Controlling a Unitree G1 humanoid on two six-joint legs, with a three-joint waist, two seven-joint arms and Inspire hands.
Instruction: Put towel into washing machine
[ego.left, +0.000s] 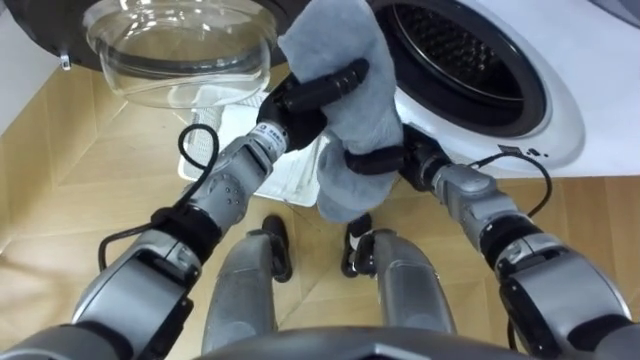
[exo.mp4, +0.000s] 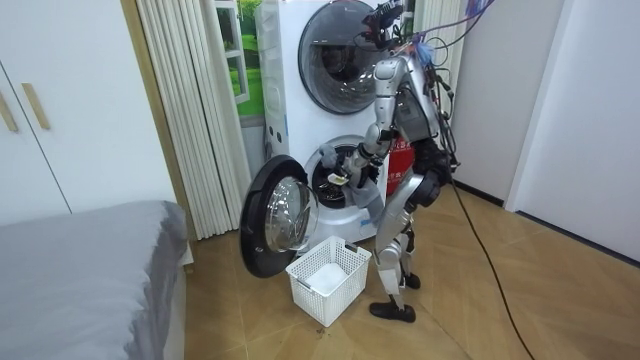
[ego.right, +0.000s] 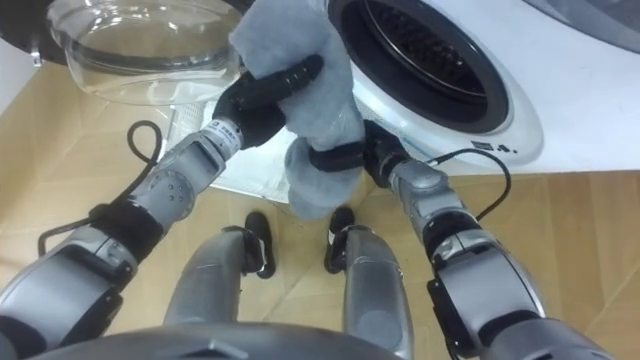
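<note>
A grey-blue towel (ego.left: 345, 90) hangs bunched in front of the washing machine's open drum (ego.left: 460, 55). My left hand (ego.left: 310, 95) grips its upper part with fingers curled over the cloth. Lower down, my right hand (ego.left: 385, 160) is wrapped round the towel's middle. The towel's bottom end dangles above my feet. The same towel (ego.right: 310, 100) shows in the right eye view between both hands, just left of the drum opening (ego.right: 430, 50). In the room view I stand bent slightly at the lower washing machine (exo.mp4: 340, 180), arms reaching toward its opening.
The round glass door (ego.left: 180, 45) stands swung open at the left. A white laundry basket (exo.mp4: 328, 278) sits on the wooden floor by my feet. A second machine (exo.mp4: 340, 45) is stacked above. A bed (exo.mp4: 80, 260) is at the room view's left.
</note>
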